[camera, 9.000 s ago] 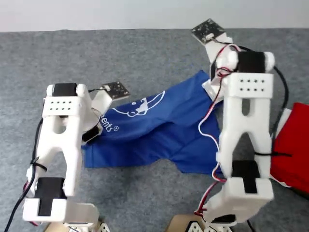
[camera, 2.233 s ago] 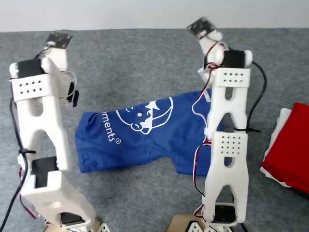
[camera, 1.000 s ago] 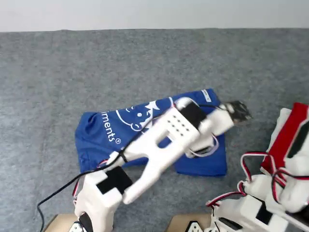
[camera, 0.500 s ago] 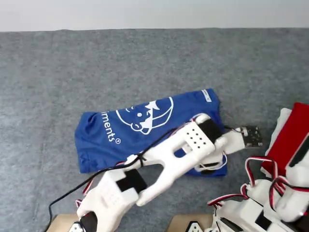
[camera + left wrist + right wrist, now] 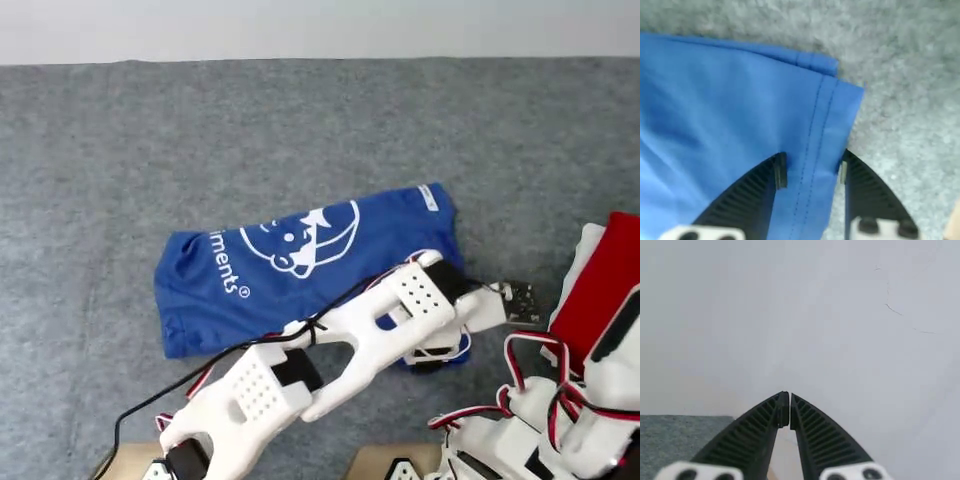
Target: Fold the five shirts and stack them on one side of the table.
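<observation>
- Folding of the blue shirt (image 5: 300,265) is judged to be the step in hand; it lies flat on the table (image 5: 300,120), drawn in to a long band with the print facing up.
- The left gripper (image 5: 810,170) is set down over the blue shirt's hemmed corner (image 5: 840,90), at the end of the blue shirt nearest the red shirt (image 5: 600,290).
- Its jaws are parted, one over the cloth and one at the cloth's edge, with the stitched hem between them; nothing is gripped yet.
- The right gripper (image 5: 785,410) is held well apart from the blue shirt, aimed at a pale wall (image 5: 840,315), its jaws pressed together with nothing between them.
- The red shirt is seen beside the blue shirt's hemmed end, apart from it, and is judged to be the start of the stack.
- The task is judged to be in an early to middle stage: one garment is set aside, one is half folded, and the other shirts cannot be accounted for.
- For the next move, the left jaws need to be closed on the hem so that every layer at the corner is caught.
- That end then needs to be lifted and carried over toward the printed end of the blue shirt, so the band is halved.
</observation>
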Controlling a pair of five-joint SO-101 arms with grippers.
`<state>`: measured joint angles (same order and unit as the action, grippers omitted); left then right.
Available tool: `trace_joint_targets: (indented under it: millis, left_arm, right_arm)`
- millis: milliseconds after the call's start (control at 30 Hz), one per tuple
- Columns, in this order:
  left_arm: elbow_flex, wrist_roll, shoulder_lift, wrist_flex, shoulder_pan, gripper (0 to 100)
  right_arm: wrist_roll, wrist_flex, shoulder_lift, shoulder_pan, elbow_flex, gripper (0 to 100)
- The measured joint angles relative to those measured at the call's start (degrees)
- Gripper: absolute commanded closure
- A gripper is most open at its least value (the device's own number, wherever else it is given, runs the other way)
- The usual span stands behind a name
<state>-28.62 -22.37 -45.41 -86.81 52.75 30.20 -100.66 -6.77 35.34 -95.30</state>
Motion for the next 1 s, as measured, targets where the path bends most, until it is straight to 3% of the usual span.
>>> trace_joint_targets:
  millis: [300, 667, 1000]
  left_arm:
    - [-1.0, -0.2, -0.3, 0.2, -1.2, 99]
    - [-9.3, -0.2, -0.3, -4.7, -2.3, 99]
    - [-16.4, 0.1, -0.3, -5.0, -10.8, 99]
  right_arm:
    - [1.2, 0.0, 0.0, 0.0, 0.1, 98.7]
    - [1.4, 0.0, -2.2, 0.0, -0.6, 98.7]
    - [1.4, 0.0, -2.2, 0.0, -0.6, 98.7]
